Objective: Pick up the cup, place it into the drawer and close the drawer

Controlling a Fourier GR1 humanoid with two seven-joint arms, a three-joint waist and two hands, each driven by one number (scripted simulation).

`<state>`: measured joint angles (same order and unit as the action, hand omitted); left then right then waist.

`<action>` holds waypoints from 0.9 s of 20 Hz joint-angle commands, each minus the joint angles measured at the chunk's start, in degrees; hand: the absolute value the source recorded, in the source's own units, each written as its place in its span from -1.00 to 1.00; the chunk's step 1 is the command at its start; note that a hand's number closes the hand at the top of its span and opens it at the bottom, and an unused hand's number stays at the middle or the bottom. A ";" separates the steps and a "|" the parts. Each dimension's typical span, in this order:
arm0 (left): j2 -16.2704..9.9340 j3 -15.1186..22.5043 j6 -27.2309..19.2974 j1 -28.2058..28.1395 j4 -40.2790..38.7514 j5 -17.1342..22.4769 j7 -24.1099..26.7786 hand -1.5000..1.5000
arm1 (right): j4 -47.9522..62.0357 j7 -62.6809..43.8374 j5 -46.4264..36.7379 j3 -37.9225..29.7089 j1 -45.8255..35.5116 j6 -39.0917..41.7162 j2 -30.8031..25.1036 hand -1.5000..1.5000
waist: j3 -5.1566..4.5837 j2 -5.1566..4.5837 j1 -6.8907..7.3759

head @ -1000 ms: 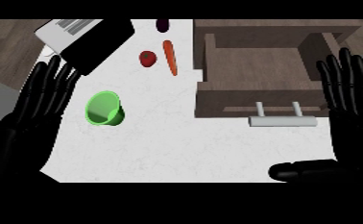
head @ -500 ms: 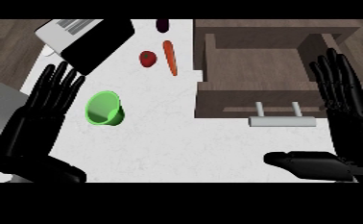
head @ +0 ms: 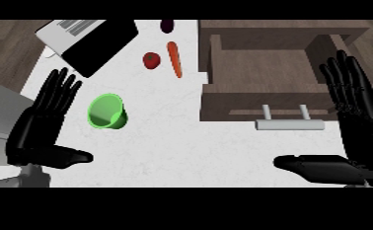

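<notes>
The left robot hand (head: pixel 44 120) shows at about 9 o'clock of the view, palm turned toward the middle, with its fingers straight and spread wide and pointing toward 12 o'clock, and its thumb stretched out toward 3 o'clock near the lower edge; it holds nothing. The right robot hand (head: pixel 350 110) stands at about 3 o'clock in a mirrored pose, fingers straight, spread wide and pointing up toward 12 o'clock, thumb reaching toward 9 o'clock along the bottom; it also holds nothing. The green cup (head: pixel 109 111) stands upright on the white desk (head: pixel 189 145) with its opening facing up, just beside the fingers of the left robot hand but apart from them. The wooden drawer (head: pixel 262 71) is pulled open at about 1 o'clock, and its pale handle (head: pixel 288 123) sticks out from the front panel toward 6 o'clock; the fingers of the right robot hand overlap the right wall of the drawer in the view. Near 12 o'clock on the desk lie a carrot (head: pixel 175 58), a red round vegetable (head: pixel 151 60) just beside it at its 9 o'clock side, and a dark purple thing (head: pixel 167 25) at the upper edge. A black and white flat appliance (head: pixel 91 39) sits at about 11 o'clock
</notes>
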<state>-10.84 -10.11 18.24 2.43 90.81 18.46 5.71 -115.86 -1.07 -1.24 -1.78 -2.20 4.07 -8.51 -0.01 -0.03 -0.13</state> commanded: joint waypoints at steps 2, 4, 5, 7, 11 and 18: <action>-3.19 -3.77 2.78 1.40 -13.99 -3.80 8.17 -1.00 | 1.22 2.05 -1.01 0.30 0.68 0.42 0.51 -1.00 | -0.02 -0.08 -0.13; -0.14 -1.51 1.26 -2.62 -14.91 -8.37 14.06 -1.00 | 0.31 1.48 -2.04 1.75 0.96 -0.42 1.85 -1.00 | -0.03 -0.03 0.03; -0.89 -2.23 0.21 3.32 -20.48 -8.90 14.09 -1.00 | 3.17 1.86 2.90 -4.06 -1.22 2.29 -1.25 -1.00 | -0.01 -0.08 -0.19; -2.98 -3.80 2.16 0.94 -21.87 -8.53 16.18 -1.00 | 3.10 1.49 0.07 -1.63 -2.83 0.54 0.40 -1.00 | -0.01 -0.02 0.09; -2.26 -3.42 -0.72 3.99 -30.28 -12.29 20.89 -1.00 | 3.41 3.11 1.12 -2.83 0.04 2.32 0.22 -1.00 | 0.00 0.01 -0.01; -4.99 -5.94 0.91 16.59 -56.32 -14.78 34.18 -1.00 | 0.59 0.24 3.03 -4.20 -0.30 4.64 -1.45 -1.00 | -0.04 -0.07 -0.44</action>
<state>-14.90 -15.07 19.14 14.10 44.14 4.79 34.66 -113.11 1.54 -0.48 -3.86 -2.40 6.76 -8.25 -0.05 -0.14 -0.50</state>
